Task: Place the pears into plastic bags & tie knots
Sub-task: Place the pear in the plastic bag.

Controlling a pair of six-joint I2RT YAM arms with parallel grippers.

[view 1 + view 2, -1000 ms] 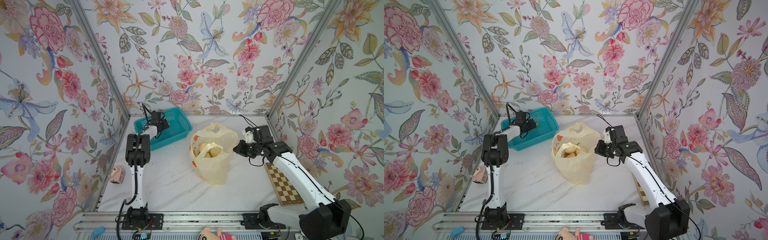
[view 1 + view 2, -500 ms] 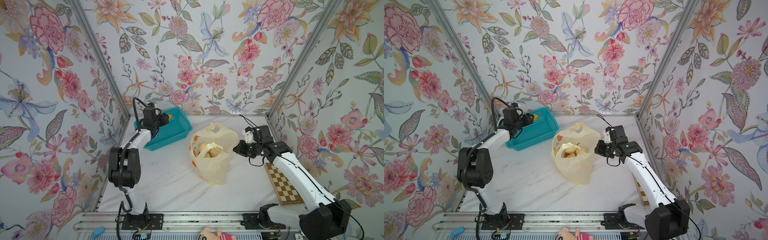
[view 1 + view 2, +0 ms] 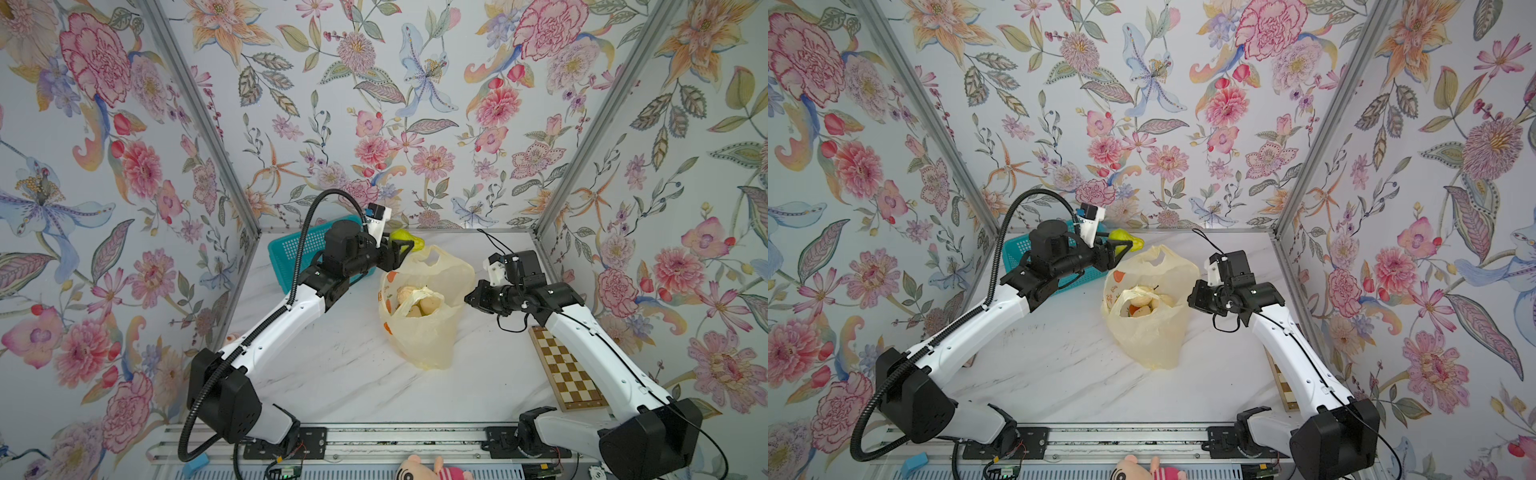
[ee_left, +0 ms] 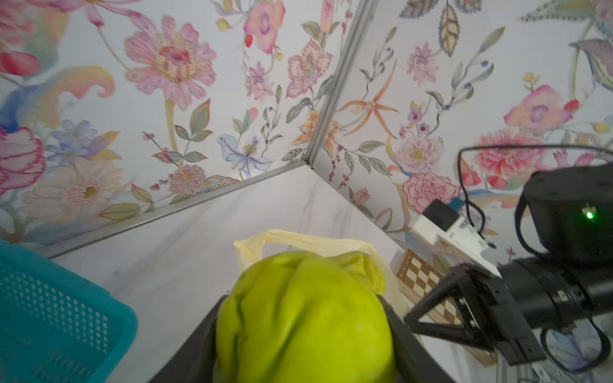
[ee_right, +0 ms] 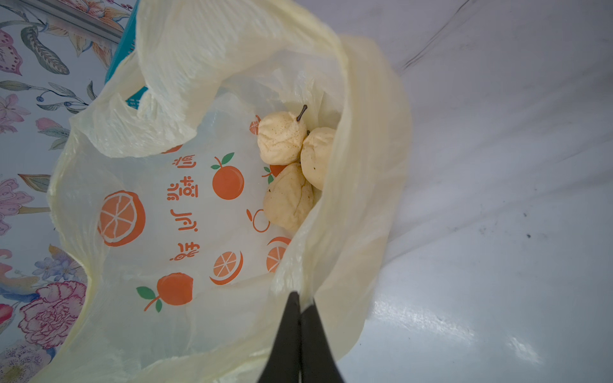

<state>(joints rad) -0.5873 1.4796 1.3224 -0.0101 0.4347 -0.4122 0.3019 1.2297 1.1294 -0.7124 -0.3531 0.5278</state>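
Note:
My left gripper (image 3: pixel 404 248) is shut on a smooth yellow-green pear (image 3: pixel 402 235), held in the air just behind the bag's far rim. In the left wrist view the pear (image 4: pixel 305 318) fills the space between the black fingers (image 4: pixel 398 328). The pale-yellow plastic bag (image 3: pixel 424 332) with orange fruit prints stands open mid-table. Three cream-beige pears (image 5: pixel 282 137) lie inside it. My right gripper (image 5: pixel 300 298) is shut on the bag's near rim and holds the mouth open; in a top view it (image 3: pixel 1190 297) sits at the bag's right side. No knots show.
A teal mesh basket (image 3: pixel 291 253) stands at the back left, partly behind my left arm. A wooden chessboard (image 3: pixel 569 374) lies along the right edge under my right arm. A pink plush toy (image 3: pixel 428 471) sits past the front rail.
My left arm has lifted out of the teal basket with the yellow-green pear and swung right toward the bag. The right arm and the bag have stayed still.

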